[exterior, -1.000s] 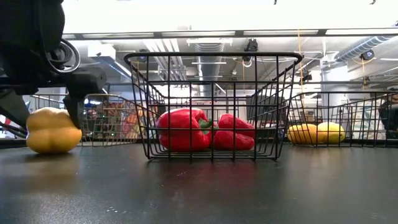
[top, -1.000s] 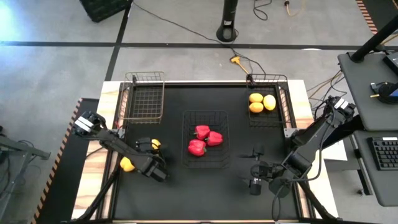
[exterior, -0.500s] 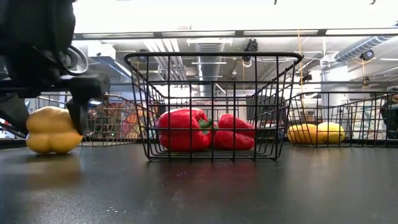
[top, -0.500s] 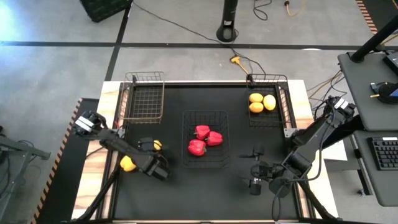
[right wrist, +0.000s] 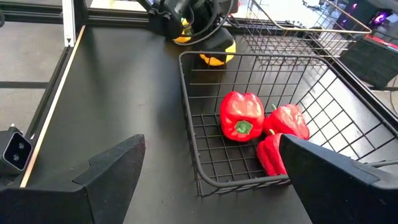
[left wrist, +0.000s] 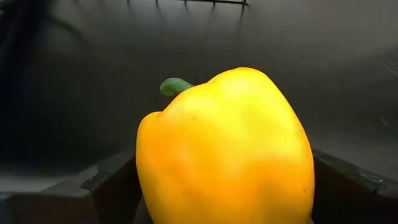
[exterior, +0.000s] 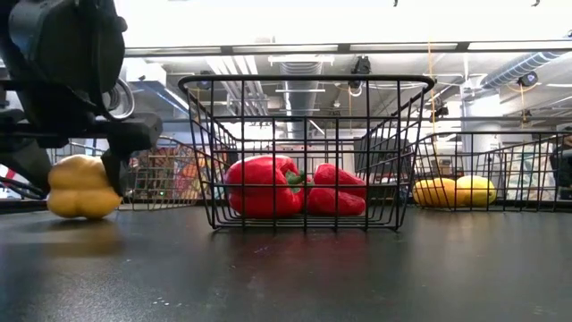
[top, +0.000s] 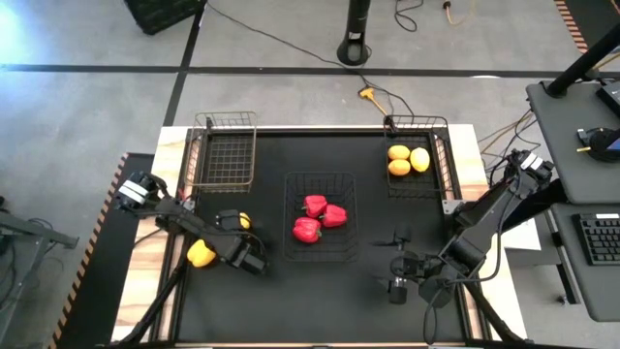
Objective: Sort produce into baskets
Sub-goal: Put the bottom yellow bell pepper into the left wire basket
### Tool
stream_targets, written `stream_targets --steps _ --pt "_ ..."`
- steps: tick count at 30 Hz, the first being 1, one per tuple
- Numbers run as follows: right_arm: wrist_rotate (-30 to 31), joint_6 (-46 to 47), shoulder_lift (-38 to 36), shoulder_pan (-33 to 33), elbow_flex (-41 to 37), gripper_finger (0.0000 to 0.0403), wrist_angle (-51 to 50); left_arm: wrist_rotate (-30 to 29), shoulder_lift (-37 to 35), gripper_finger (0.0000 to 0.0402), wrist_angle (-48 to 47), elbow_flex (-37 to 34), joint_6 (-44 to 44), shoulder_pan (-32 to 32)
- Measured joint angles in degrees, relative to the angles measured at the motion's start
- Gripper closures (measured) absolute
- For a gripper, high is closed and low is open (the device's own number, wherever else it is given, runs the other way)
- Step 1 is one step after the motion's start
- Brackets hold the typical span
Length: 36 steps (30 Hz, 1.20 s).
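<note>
While the three red peppers [top: 318, 217] sit in the dark middle basket [top: 321, 181] and the three round yellow fruits [top: 407, 159] sit in the dark basket at the upper right [top: 442, 165], only the yellow peppers are left to sort; the left gripper [top: 229, 240], at the lower left of the high view, has its fingers on both sides of one yellow pepper [left wrist: 227, 149] and looks to be squeezing it; this pepper looks to rest on the black table [top: 320, 301] — no lift yet; a second yellow pepper [top: 201, 254] lies just beside the arm, lower and more to the left; the next move, I think, is to lift the held pepper and carry it up the frame to the copper basket [top: 224, 148], which has nothing in it; the basket's wire wall must be cleared, and the other pepper could get bumped; the right gripper [top: 398, 262] waits at the lower right, its fingers wide apart and holding nothing.
</note>
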Motion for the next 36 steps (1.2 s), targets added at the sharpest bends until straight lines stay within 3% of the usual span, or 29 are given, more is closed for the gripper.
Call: stream_targets --steps 7,13,15,20,24,29,36 --pt "-1.0 -0.1 0.0 0.0 0.0 0.0039 0.0 0.9 -0.3 0.0073 -5.2 3.3 3.3 0.0" --pt "-1.1 -0.2 0.0 0.0 0.0 0.0039 -0.1 0.0 -0.9 0.0074 -21.3 15.9 8.4 -0.5" --pt "-1.1 -0.2 0.0 0.0 0.0 0.0039 -0.1 -1.6 -0.9 0.0075 -27.8 20.8 9.8 -0.5" --pt "-1.4 0.0 0.0 0.3 0.0 0.0039 -0.2 -12.7 -5.1 0.0075 -26.7 27.9 18.3 1.2" --pt "-1.4 0.3 0.0 1.3 0.0 0.0039 -0.3 -18.2 -7.9 0.0075 -27.5 30.9 24.1 3.7" --pt "-1.4 0.9 0.0 2.6 0.0 0.0039 0.1 -21.2 -11.6 0.0075 -27.7 31.0 33.7 13.2" --pt "-1.4 2.5 0.0 3.7 0.0 0.0039 -0.2 -20.7 -13.3 0.0076 -25.1 28.4 51.4 35.3"
